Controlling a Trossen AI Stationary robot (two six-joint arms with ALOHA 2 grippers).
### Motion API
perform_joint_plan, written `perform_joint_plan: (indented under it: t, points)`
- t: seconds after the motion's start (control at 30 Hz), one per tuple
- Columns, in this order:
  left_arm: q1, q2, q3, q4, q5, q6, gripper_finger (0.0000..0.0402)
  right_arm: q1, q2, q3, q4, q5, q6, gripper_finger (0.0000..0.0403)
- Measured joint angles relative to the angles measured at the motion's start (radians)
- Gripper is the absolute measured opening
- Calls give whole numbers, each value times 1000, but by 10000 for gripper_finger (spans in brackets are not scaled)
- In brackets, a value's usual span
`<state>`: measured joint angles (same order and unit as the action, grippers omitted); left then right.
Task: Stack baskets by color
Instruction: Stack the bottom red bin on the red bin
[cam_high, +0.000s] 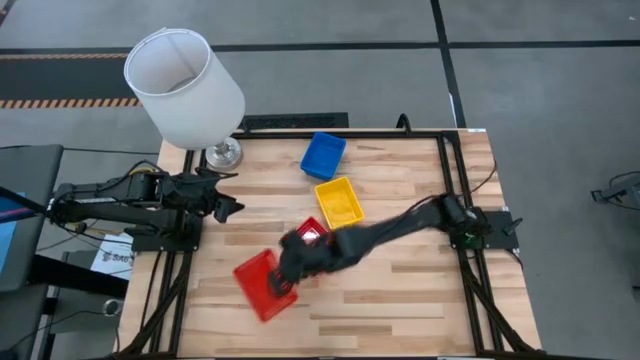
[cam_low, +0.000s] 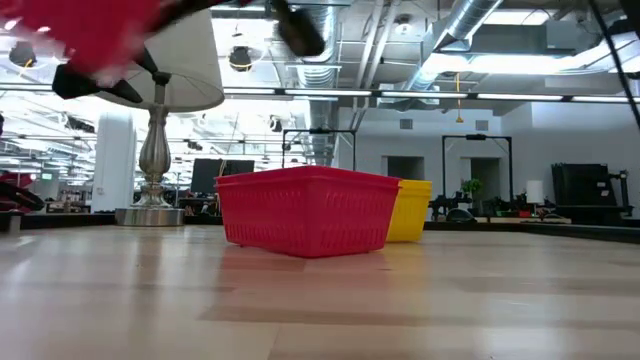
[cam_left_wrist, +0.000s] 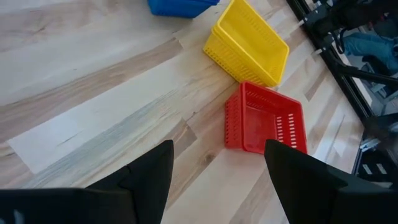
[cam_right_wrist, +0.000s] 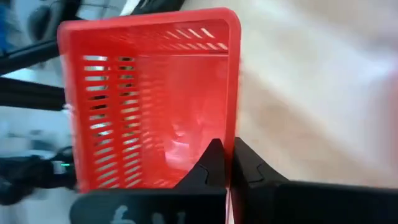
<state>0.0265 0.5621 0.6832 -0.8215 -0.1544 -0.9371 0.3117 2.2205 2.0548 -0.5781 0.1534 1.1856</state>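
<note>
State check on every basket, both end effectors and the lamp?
Held red basket: off the table, tilted, rim pinched by the right end effector.
Second red basket: on the table, open side up, next to the yellow one.
Yellow basket: upright, empty.
Blue basket: upright, on the table.
Right end effector: shut on the red rim.
Left end effector: open, empty.
Lamp: standing.

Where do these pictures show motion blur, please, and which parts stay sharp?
High view: the right gripper and its arm smear over the red perforated plastic basket. Low view: that basket is a red streak at top left, while the resting red basket is crisp. Right wrist view: the wooden table blurs.
</note>
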Motion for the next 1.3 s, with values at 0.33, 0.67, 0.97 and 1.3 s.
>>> perform_joint_plan:
  t: [0.33,0.67,0.97,1.3]
  points:
    - [0,0,0,0,-14,-13,241,-125,-307,-16,-626,29,-339,4]
    - [0,0,0,0,-60,-13,241,-237,-456,-458,-261,-186,-465,5]
    - [0,0,0,3,-70,-17,241,-291,-413,-616,-32,-269,-504,7]
    - [0,1,0,6,-70,-18,241,-326,-399,-620,-42,-313,-540,16]
